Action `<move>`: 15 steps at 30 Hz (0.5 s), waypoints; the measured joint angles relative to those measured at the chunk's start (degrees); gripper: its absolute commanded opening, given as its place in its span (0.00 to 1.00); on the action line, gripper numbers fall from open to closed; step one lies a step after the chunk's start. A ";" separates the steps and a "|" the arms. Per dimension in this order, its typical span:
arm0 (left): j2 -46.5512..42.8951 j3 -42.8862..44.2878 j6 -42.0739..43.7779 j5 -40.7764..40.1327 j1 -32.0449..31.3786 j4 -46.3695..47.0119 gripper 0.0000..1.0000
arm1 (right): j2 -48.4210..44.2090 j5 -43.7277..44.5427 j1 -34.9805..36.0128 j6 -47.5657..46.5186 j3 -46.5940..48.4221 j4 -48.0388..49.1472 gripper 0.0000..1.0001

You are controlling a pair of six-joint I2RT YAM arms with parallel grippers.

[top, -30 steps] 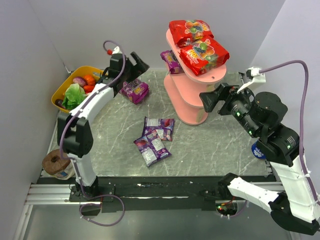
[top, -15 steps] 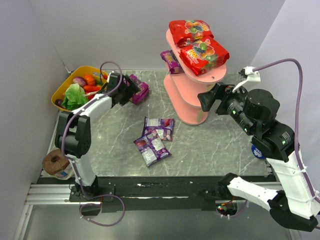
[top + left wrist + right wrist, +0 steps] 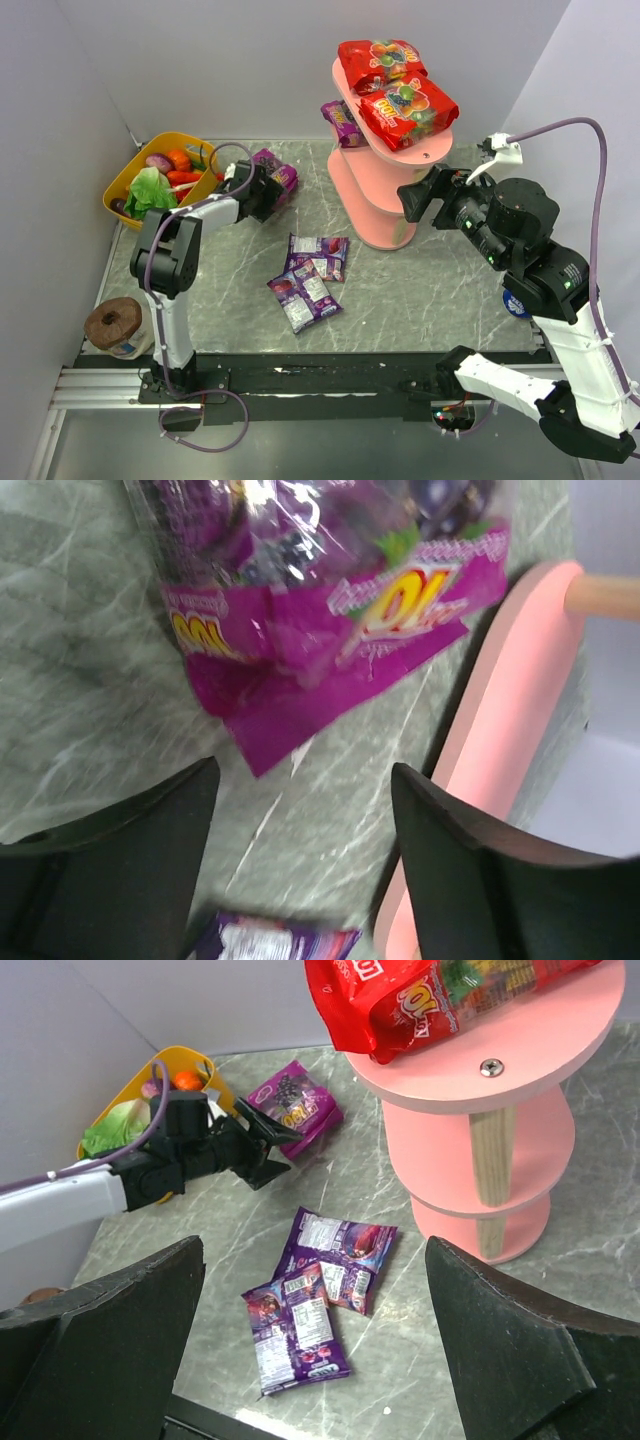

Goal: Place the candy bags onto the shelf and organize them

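A: Left gripper?
B: Blunt black jaws apart, nothing between them. A crinkly, glossy purple bag lies flat just past the tips, on the marbled grey table.
A: Right gripper?
B: Wide open, empty, beside the matte pink shelf.
A: Other bags?
B: Two puffy red bags on the top oval board. One purple packet on the middle tier. Two flat purple packets overlapping mid-table.

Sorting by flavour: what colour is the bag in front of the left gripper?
Purple bag, clearest in left wrist view.
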 measured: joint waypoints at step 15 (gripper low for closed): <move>5.05 2.91 -2.08 -3.13 -0.22 2.38 0.15 | -0.09 1.14 -0.02 -0.24 0.00 -0.63 0.97</move>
